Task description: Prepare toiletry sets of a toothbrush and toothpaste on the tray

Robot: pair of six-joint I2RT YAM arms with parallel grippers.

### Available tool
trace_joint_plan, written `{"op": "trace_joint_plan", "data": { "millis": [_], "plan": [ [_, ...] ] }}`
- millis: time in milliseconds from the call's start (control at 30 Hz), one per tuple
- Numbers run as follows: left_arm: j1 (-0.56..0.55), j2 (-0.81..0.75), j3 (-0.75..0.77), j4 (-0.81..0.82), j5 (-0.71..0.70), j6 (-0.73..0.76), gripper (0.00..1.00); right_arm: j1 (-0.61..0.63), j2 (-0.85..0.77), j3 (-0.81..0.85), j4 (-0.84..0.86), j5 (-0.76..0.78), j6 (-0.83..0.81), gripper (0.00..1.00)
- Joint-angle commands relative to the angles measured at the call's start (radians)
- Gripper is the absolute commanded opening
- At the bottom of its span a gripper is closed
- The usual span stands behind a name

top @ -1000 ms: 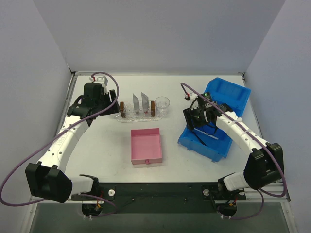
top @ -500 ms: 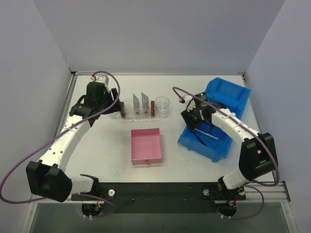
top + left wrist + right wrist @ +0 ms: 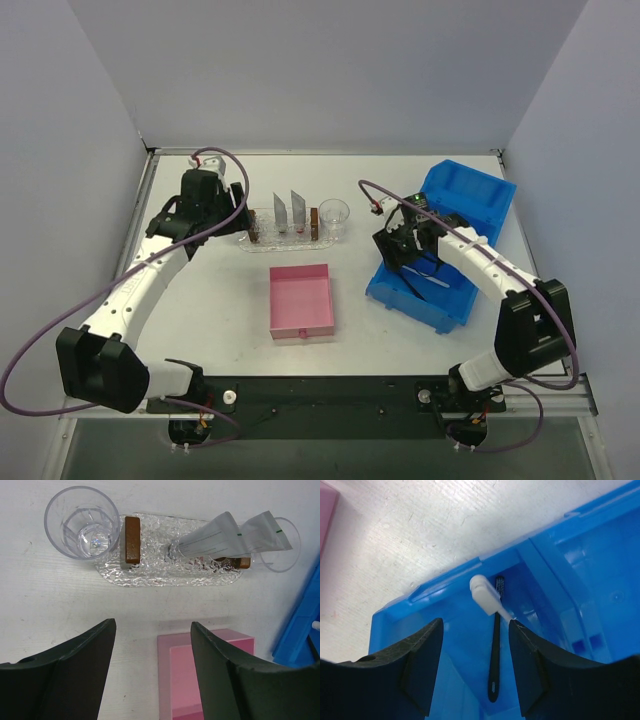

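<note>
Clear bumpy tray [image 3: 150,577] sits just beyond the pink box [image 3: 210,670], with two toothpaste tubes [image 3: 212,535] between its brown blocks [image 3: 132,539] and a cup [image 3: 82,522] at each end. Left gripper [image 3: 152,626] is spread and empty beside the tray's left end. Right gripper [image 3: 475,624] is spread and empty over the blue bin [image 3: 560,555], with a white toothbrush [image 3: 487,597] and a black toothbrush [image 3: 494,650] below.

A robotics lab booth: plain panel walls [image 3: 330,70] enclosing a white table [image 3: 220,310].

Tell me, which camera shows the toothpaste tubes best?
The left wrist view: both toothpaste tubes appear large on the tray, their printed lines visible. The top view shows them tiny; the right wrist view misses them entirely.
</note>
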State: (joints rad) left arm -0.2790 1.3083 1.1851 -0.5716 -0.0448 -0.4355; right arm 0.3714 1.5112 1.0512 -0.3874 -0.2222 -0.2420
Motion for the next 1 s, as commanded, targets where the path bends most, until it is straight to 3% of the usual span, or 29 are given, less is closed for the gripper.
{"op": "trace_joint_plan", "data": {
  "millis": [0, 300, 600, 967],
  "plan": [
    [-0.003, -0.009, -0.025, 0.058, 0.0, -0.003, 0.72, 0.014, -0.13, -0.039, -0.07, -0.012, 0.07, 0.51],
    [-0.002, -0.027, -0.122, 0.113, 0.033, 0.012, 0.72, 0.011, -0.148, -0.089, -0.126, -0.055, 0.024, 0.52],
    [-0.002, -0.037, -0.166, 0.134, 0.043, -0.006, 0.72, -0.002, -0.049, -0.059, -0.125, -0.121, -0.097, 0.52],
    [0.024, -0.026, -0.168, 0.148, 0.045, -0.009, 0.72, -0.002, 0.061, -0.056, -0.045, -0.129, -0.129, 0.53]
  ]
}}
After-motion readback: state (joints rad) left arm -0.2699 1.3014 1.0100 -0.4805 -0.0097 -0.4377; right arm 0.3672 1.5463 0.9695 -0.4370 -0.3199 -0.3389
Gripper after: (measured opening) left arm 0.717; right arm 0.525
